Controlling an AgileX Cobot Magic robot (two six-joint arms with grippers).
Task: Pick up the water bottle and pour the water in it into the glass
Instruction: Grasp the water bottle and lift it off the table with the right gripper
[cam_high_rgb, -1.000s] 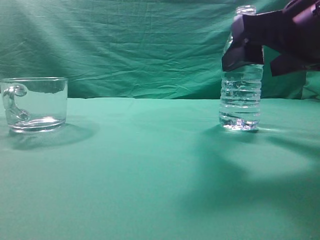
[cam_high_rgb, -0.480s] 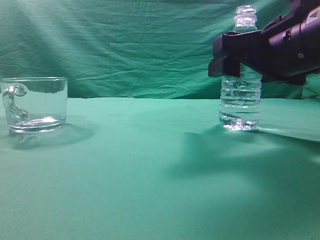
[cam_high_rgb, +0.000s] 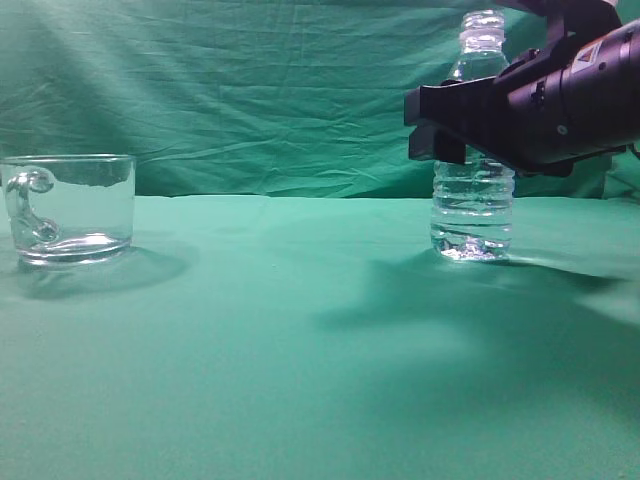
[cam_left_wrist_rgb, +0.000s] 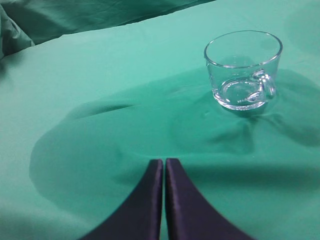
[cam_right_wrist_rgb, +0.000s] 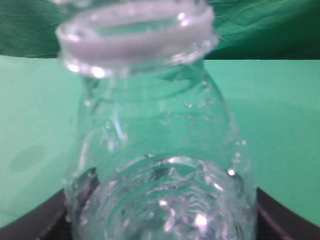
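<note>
In the exterior view the water bottle (cam_high_rgb: 473, 150) stands upright on the green-draped counter (cam_high_rgb: 300, 340) at the right of the frame, uncapped, its threaded neck clearing the top of my right gripper (cam_high_rgb: 440, 122). That gripper reaches in from the right edge at the bottle's shoulder, its dark fingers (cam_high_rgb: 437, 145) lying across the front of the upper body; whether they press the plastic or merely flank it, I cannot tell from this angle. My right wrist view is filled by the bottle (cam_right_wrist_rgb: 155, 140) at very close range: the white neck ring sits at the top of the frame, the ribbed body below, and dark finger edges show at the lower left and lower right corners on either side of it. The water (cam_high_rgb: 472, 215) occupies the lower ribbed section. The glass (cam_high_rgb: 68, 208) sits at the far left of the exterior view, well apart from the bottle, handle toward the left edge. My left wrist view shows my left gripper (cam_left_wrist_rgb: 164, 167) at bottom centre with its fingers together, the glass (cam_left_wrist_rgb: 243, 70) in the upper right.
</note>
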